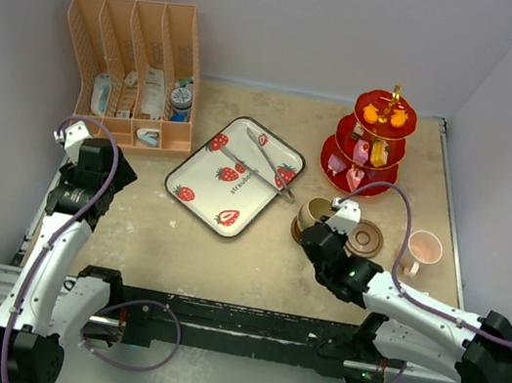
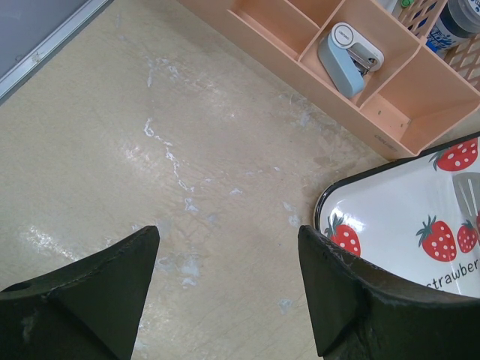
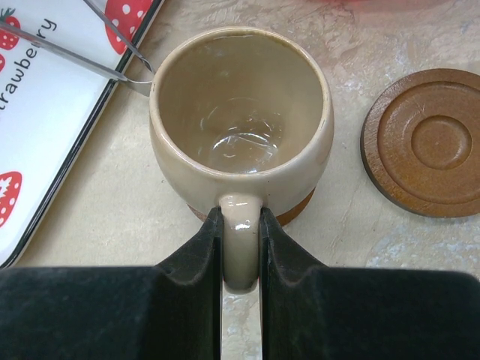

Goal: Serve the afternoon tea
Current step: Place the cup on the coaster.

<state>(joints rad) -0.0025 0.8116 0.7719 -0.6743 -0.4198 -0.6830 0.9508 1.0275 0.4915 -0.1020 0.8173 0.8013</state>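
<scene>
1. Right wrist view: right tool (image 3: 240, 225) is clamped on tan mug (image 3: 240, 112) handle; mug is set on one saucer (image 3: 298, 211).
2. Second saucer (image 3: 435, 142) is left bare; pink mug (image 1: 423, 248) is seen on desk (image 1: 254, 261) beside it.
3. Left tool (image 2: 227, 236) is held apart, empty; stand (image 1: 369, 142) is already loaded.
</scene>
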